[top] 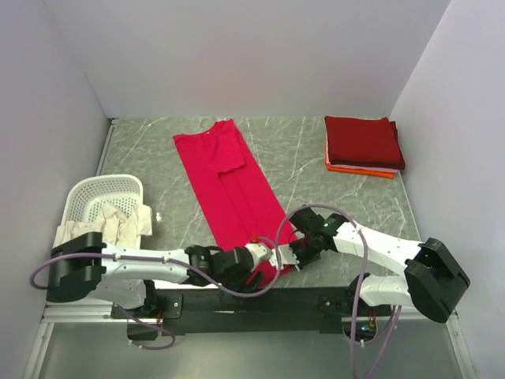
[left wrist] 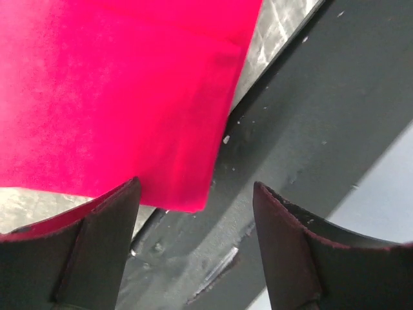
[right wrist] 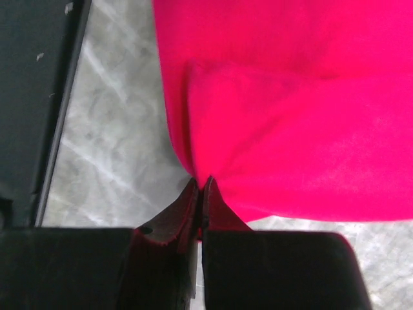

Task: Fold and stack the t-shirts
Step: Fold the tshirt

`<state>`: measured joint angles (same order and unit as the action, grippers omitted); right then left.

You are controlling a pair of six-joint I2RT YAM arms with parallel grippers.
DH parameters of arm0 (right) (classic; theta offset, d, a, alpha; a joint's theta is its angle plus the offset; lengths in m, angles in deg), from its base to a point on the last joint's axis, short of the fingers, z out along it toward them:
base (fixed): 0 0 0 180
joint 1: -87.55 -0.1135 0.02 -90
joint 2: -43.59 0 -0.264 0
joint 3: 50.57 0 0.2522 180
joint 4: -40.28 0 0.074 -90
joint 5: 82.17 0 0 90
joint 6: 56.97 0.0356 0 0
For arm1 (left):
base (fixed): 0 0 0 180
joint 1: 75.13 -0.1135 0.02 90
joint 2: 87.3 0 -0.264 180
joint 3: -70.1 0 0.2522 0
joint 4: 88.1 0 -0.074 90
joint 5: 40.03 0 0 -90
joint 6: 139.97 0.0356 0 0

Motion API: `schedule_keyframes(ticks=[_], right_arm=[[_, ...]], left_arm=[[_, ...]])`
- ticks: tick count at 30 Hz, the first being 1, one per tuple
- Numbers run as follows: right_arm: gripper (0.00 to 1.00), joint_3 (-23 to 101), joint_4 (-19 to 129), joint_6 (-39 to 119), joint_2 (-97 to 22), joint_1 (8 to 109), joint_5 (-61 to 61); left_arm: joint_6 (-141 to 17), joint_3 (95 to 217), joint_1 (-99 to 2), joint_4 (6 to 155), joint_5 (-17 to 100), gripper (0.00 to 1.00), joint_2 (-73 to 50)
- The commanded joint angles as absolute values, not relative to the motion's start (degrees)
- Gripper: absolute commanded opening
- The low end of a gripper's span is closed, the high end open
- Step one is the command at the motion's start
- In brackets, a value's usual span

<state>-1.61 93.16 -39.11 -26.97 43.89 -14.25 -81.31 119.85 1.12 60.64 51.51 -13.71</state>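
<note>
A white laundry basket (top: 102, 183) at the desk's (top: 300, 150) left edge holds crumpled cream-white cloth (top: 118, 223). The crimson t-shirt (top: 229, 185), folded into a long strip, lies mid-desk. The right gripper (right wrist: 201, 184) is pinched tight on its near hem; the left gripper (left wrist: 195, 187) hangs wide open at the hem's corner, holding nothing. A folded stack (top: 363, 142), maroon over orange, sits far right

Bare tabletop (top: 300, 158) between shirt (top: 229, 181) and stack (top: 363, 142)
</note>
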Motion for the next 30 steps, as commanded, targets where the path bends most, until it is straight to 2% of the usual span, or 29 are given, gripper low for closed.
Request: schedule_keyframes(ticks=[1,12,17,22,26,30], right_arm=[[0.0,-2.6,95.4,-38.9,-24.6,43.5,-16.7],[0.0,-2.2,95.9,-37.7,-22.4,46.5,-20.5],[0.0,-0.8,96.6,-37.7,-24.2,51.0,-22.1],[0.0,1.3,97.1,-37.2,-26.5,52.8,-24.1],[0.0,2.5,98.2,-37.2,-27.9,54.0,-25.7],[0.0,2.7,98.9,-37.4,-28.3,54.8,-26.7]], left_arm=[[-76.6,123.6,4.8,64.0,59.7,0.75,-10.8],[-79.3,128.1,9.3,58.3,69.6,0.71,-4.8],[-81.5,123.2,10.1,62.3,71.2,0.75,-16.2],[-77.9,118.9,10.3,69.0,64.9,0.75,-23.6],[-75.5,119.8,13.0,69.0,60.3,0.74,-19.9],[-75.5,123.8,16.3,65.0,63.7,0.73,-13.4]])
